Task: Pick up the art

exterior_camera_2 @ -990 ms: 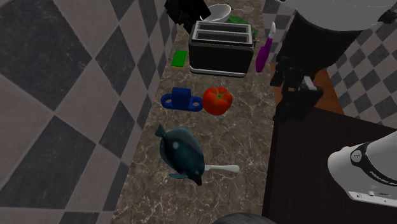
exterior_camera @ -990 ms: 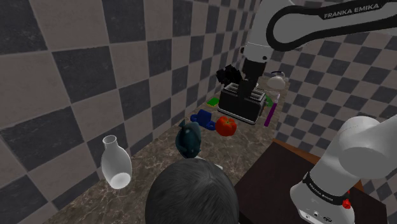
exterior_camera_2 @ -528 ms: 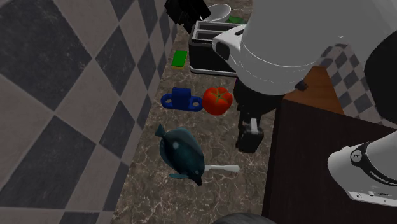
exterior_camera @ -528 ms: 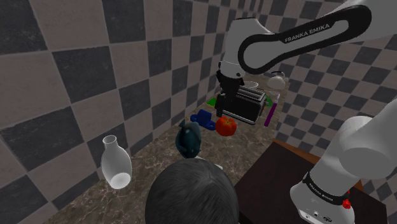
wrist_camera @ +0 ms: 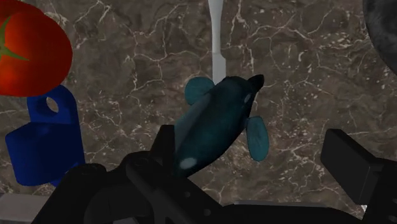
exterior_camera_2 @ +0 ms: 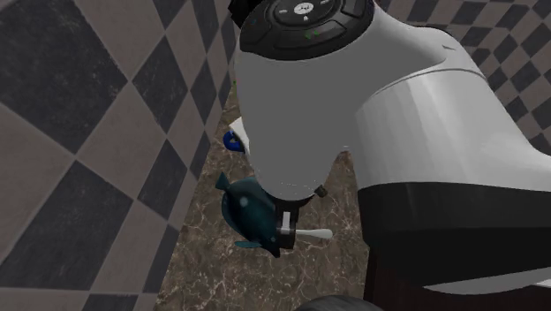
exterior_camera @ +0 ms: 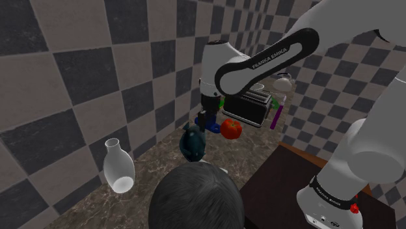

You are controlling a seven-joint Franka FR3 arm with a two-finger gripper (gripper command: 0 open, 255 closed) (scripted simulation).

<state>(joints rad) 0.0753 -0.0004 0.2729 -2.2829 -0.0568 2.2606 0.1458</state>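
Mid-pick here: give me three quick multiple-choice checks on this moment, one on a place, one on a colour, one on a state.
1. What lies right beside the blue block?
A. red tomato
B. white vase
C. banana

2. What colour is the fish figurine?
A. yellow
B. dark teal
C. pink

3. How is the gripper set?
A. shut on the fish
B. shut on nothing
C. open

Answers: 1 A, the wrist view shows the tomato next to the block. 2 B, its body and fins are dark teal. 3 C, the fingers stand well apart.
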